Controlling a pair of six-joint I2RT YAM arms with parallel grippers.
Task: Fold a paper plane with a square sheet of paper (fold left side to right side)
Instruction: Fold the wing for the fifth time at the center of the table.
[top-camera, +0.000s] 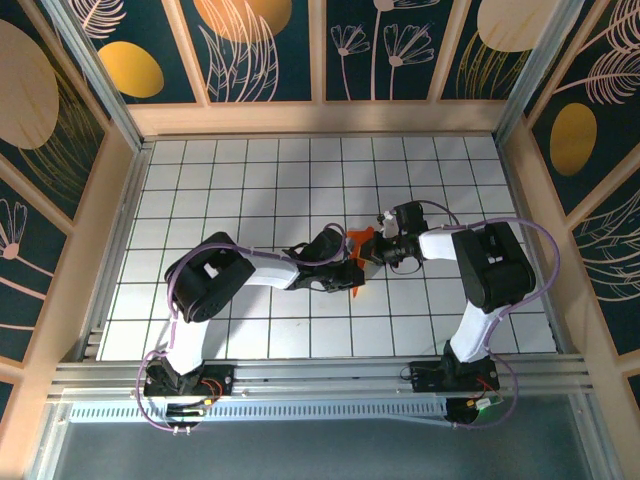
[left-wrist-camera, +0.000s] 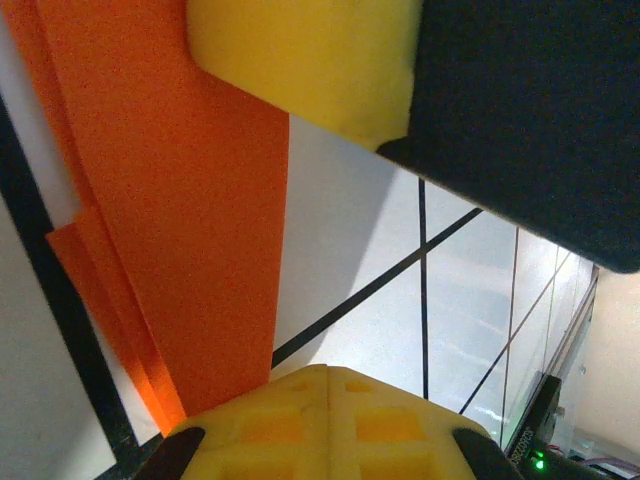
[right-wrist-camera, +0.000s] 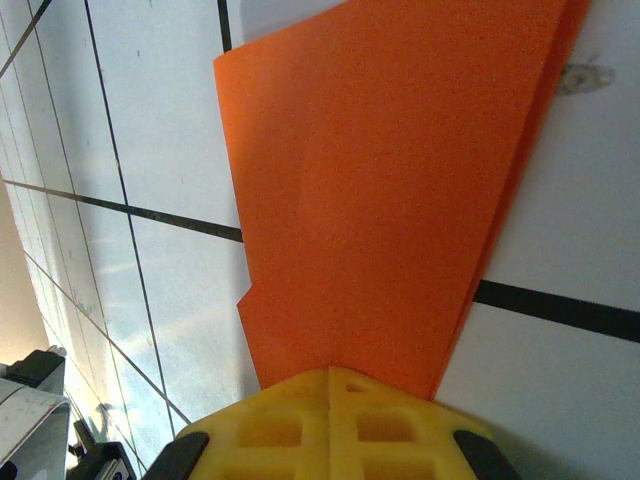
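Looks down on a white gridded surface (top-camera: 250, 170) boxed in by patterned walls. At left, shows the left arm bending in from the near edge toward the middle, ending in the left gripper (top-camera: 347, 262) beside the orange paper (top-camera: 360, 238). Places that paper near the centre of the surface, a narrow folded shape between the two grippers. To the right, shows the right gripper (top-camera: 374, 250) reaching leftward to the paper, with the arm arching back to the near right corner.

From the left wrist, shows the orange paper (left-wrist-camera: 190, 220) lying flat on the grid at left, with layered edges stepping out along one side. Shows the left gripper (left-wrist-camera: 330, 385) with yellow fingers pressed together, no gap, tips at the paper's lower corner; cannot tell whether any paper is pinched. Above, shows a yellow pad (left-wrist-camera: 300, 60) on a black body over the paper's top edge.

From the right wrist, shows the orange paper (right-wrist-camera: 390, 180) fanning upward across the tiles and narrowing down to the right gripper (right-wrist-camera: 330, 378), with yellow fingers closed tight at its narrow end; cannot tell whether clamping or only pressing.
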